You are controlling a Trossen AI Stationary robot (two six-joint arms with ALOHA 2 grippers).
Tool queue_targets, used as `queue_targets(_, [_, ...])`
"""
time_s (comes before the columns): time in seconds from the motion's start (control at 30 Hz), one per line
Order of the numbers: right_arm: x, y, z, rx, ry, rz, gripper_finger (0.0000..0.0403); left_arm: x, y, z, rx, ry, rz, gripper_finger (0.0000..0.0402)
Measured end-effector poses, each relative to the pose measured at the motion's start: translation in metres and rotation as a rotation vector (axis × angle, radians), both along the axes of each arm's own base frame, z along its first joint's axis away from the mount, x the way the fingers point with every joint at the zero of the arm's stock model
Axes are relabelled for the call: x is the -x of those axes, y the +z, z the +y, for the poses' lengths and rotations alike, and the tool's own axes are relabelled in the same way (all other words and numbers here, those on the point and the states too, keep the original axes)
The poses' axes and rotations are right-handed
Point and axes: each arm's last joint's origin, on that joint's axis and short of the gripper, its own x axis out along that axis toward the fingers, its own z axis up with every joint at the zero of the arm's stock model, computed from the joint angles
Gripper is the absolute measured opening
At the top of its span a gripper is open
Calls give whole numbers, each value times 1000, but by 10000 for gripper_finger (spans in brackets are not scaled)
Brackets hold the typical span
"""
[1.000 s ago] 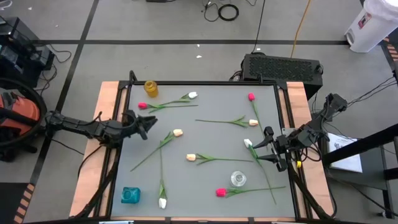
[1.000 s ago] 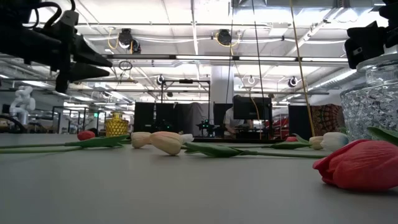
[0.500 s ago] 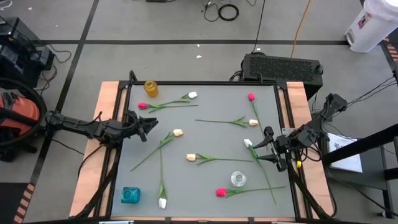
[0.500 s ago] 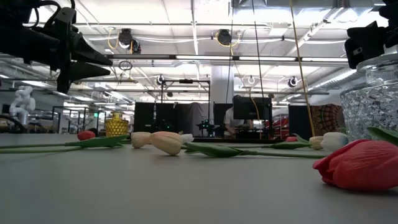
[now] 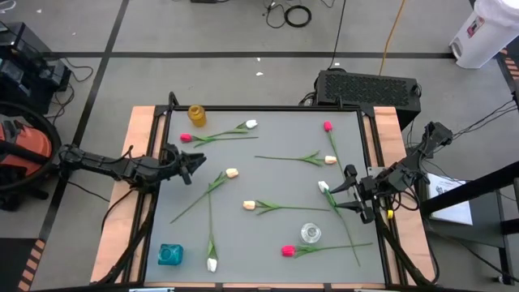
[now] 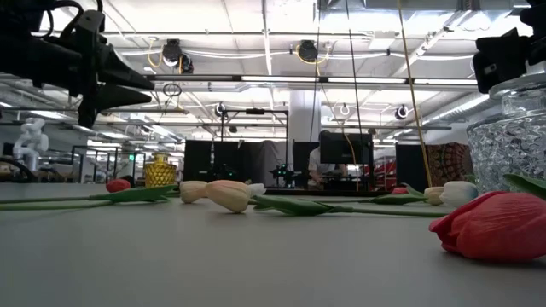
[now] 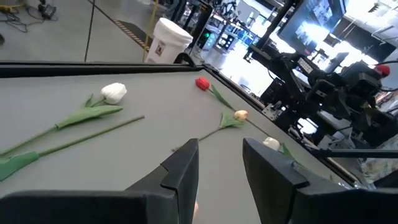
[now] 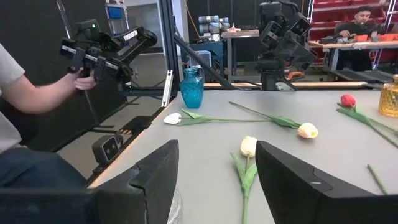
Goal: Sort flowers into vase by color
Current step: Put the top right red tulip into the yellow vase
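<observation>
**Sorting table, flowers loose, vases unfilled**

Nothing on the table has shifted since the earlier frames; only the left gripper (image 5: 193, 165) has crept slightly inward from the left edge, fingers apart on nothing.

Containers: yellow vase (image 5: 197, 115) at the far left corner, teal vase (image 5: 169, 255) at the near left corner, clear glass vase (image 5: 310, 234) near right of centre. No stems stand in any of them.

Flowers (image 5: 268, 207): all lie flat on the grey table (image 5: 276, 174). Most run left to right, including the two far-left stems, the central cream one and the near red one (image 5: 288, 251). One white bud (image 5: 212, 264) points toward the near edge, its stem running front to back.

Right gripper (image 5: 344, 191): at the right edge, fingers wide apart, empty, just beside a white bud (image 5: 323, 186).

Room: open workshop, ceiling lights, a person's arm (image 8: 37, 87) holding a control rig.
</observation>
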Motion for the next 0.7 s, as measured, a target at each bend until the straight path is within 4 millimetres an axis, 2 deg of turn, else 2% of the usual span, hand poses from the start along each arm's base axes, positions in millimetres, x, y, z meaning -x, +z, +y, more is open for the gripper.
queue_targets(0.2, [0, 3, 0, -43, -6, -15, 205, 1, 1, 2, -118, 60, 43, 132])
queue_targets(0.4, [0, 11, -1, -21, -13, -99, 205, 1, 11, 4, -237, 140, 13, 132])
queue_targets(0.7, [0, 17, -1, -240, -6, -111, 205, 1, 13, 4, -256, 141, 5, 132])
